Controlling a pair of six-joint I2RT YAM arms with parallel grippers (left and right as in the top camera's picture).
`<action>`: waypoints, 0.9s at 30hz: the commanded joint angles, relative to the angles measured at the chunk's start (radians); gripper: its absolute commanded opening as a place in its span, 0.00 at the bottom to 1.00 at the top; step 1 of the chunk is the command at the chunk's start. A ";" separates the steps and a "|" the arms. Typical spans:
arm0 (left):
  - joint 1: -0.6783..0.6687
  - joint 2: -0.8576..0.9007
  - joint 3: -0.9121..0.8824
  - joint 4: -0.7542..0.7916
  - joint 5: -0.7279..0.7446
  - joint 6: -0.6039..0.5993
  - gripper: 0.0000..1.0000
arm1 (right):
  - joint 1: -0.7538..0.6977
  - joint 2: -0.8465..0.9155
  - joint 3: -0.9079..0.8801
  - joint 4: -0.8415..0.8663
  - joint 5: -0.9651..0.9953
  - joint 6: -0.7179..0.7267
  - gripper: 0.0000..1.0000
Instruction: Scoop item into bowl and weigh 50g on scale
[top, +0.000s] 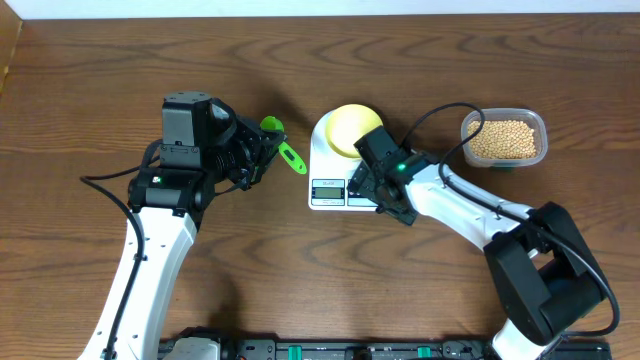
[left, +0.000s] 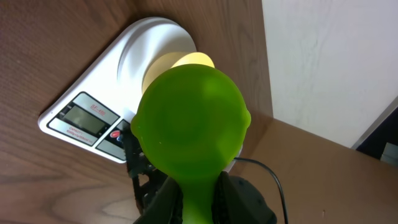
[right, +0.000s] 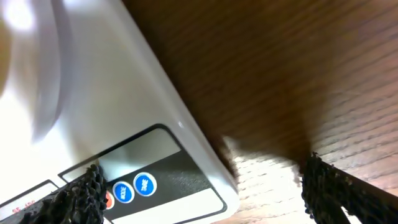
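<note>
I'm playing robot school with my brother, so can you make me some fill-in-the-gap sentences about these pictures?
1. The yellow bowl sits on the white ____.
2. The left fingers hold a scoop coloured ____.
3. The beans lie in the clear plastic ____.
4. The right fingers by the blue buttons stand wide ____.
Missing words: scale, green, container, open.
</note>
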 joint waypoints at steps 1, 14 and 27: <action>-0.002 0.000 -0.007 -0.002 -0.010 0.018 0.08 | 0.022 0.000 -0.017 0.014 -0.010 -0.033 0.99; -0.002 0.000 -0.007 -0.002 -0.010 0.018 0.08 | 0.018 -0.048 0.018 -0.031 0.008 -0.217 0.99; -0.002 0.000 -0.007 -0.002 -0.010 0.018 0.08 | 0.029 -0.002 0.018 -0.010 0.003 -0.217 0.99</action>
